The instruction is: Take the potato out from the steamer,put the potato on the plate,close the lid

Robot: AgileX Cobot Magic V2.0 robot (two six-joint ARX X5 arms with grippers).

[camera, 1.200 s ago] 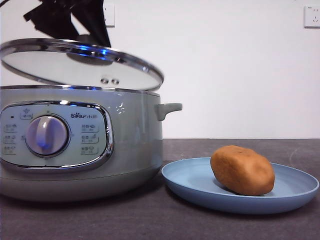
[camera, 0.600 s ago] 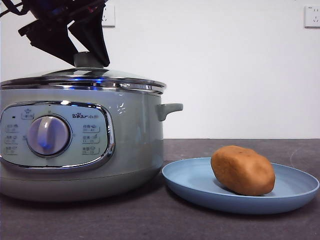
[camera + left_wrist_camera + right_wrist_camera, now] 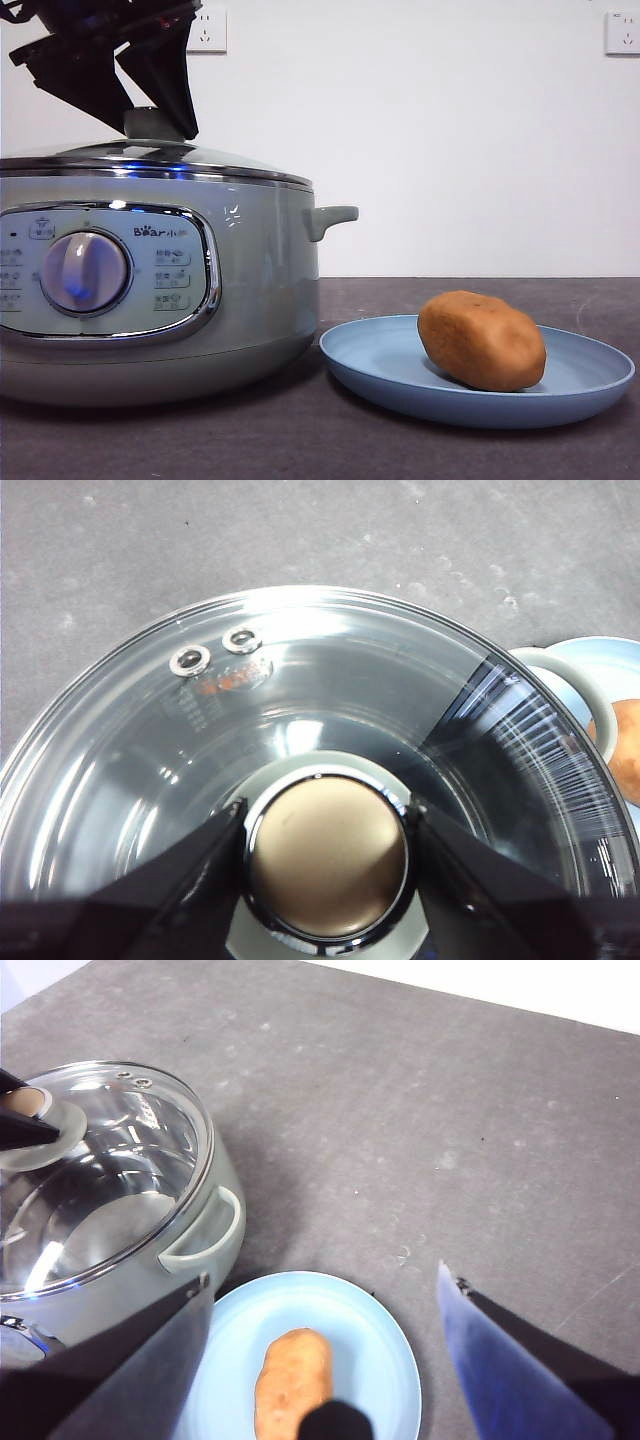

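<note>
The sage-green steamer [image 3: 262, 285] stands at the left in the front view. The glass lid [image 3: 215, 160] lies flat on its rim. My left gripper [image 3: 152, 118] comes down from the top left and is shut on the lid's pale green knob [image 3: 327, 855], one jaw on each side. The orange-brown potato [image 3: 482, 340] lies on the light blue plate [image 3: 585, 385] to the right of the steamer. My right gripper [image 3: 325, 1275] hangs open and empty above the plate [image 3: 385, 1345] and potato [image 3: 293, 1380]. It is out of the front view.
The steamer's stubby side handle [image 3: 332, 217] points toward the plate and reaches just past its left edge, above it. A dark grey tabletop [image 3: 450, 1110] stretches behind and beside both. A white wall with two sockets [image 3: 205, 28] stands at the back.
The lid was tilted up over the steamer one second ago; it came down flat onto the rim. Since then the left gripper and steamer have shifted slightly left.
</note>
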